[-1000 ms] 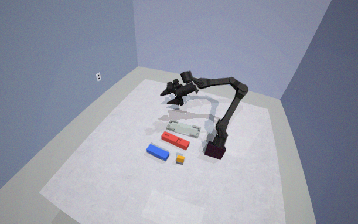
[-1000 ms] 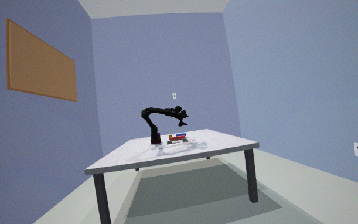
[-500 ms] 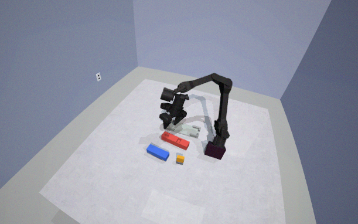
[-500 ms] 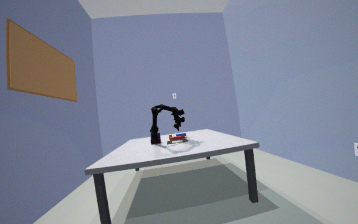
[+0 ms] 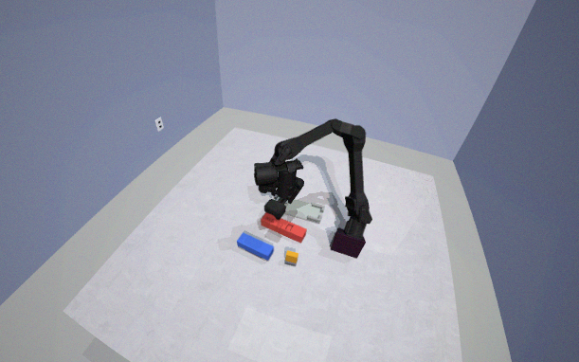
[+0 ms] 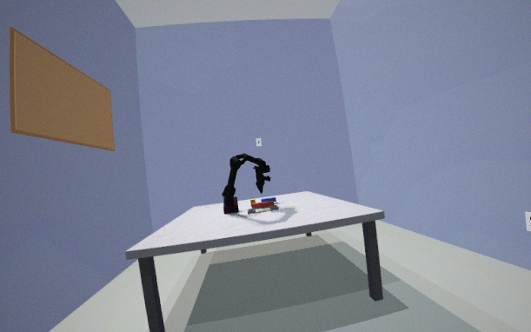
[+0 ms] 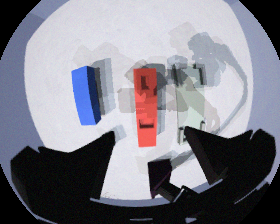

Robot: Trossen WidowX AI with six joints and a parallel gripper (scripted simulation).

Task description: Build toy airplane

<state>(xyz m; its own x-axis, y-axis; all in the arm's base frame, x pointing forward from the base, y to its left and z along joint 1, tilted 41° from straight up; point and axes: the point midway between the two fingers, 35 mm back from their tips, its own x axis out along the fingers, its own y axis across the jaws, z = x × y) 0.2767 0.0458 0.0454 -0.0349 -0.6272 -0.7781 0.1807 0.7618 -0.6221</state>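
The black two-fingered gripper (image 5: 280, 208) (image 6: 261, 191) (image 7: 150, 137) hung with fingers apart, nothing between them. Below, the long red socketed block (image 5: 283, 228) (image 6: 262, 204) (image 7: 146, 107) lay beside the pale grey-green jig (image 5: 306, 211) (image 6: 251, 211) (image 7: 191, 102); probably light, stiff, best pinched across mid-length, between sockets.

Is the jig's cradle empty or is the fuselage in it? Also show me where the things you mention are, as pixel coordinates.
Empty: the red fuselage (image 5: 295, 231) (image 7: 147, 107) lies beside the pale jig (image 5: 303, 211) (image 7: 191, 105), whose bed shows bare between its corner brackets.

Blk arm (image 6: 232, 175) above red pc (image 6: 262, 204).
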